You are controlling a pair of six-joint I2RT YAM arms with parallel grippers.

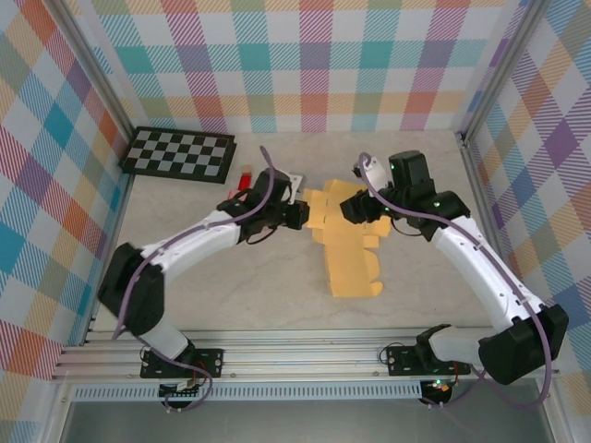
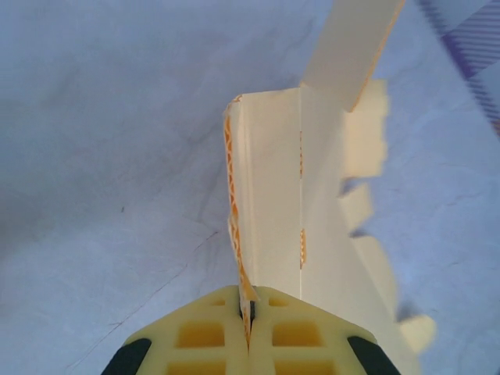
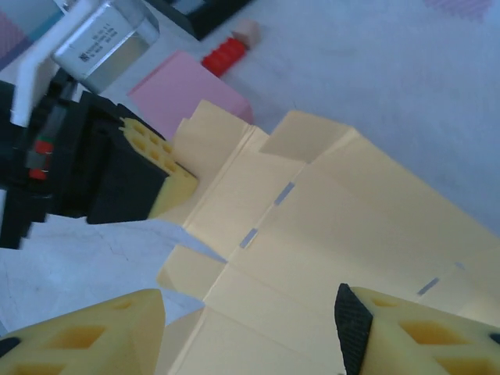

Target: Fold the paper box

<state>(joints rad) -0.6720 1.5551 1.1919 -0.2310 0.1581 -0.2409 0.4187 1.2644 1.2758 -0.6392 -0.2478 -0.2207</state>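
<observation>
The flat yellow paper box (image 1: 351, 268) lies mid-tabletop (image 1: 259, 300), between the two arms. The left end effector (image 2: 248, 316) is pressed together on the box's raised left edge flap, pinching it, while the right end effector (image 3: 250, 328) hovers spread over the box's far part, apparently not touching it. A checkerboard (image 1: 180, 153) sits far left, with a small red item (image 1: 247, 178), possibly a marker, beside it.

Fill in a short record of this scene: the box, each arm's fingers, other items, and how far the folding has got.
Paper box: yellow, mostly lying flat, one side flap raised
Left fingers: shut on the raised flap's edge
Right fingers: open, spread over the box
Other items: checkerboard, small red piece
Folding: barely begun, no box shape yet
</observation>
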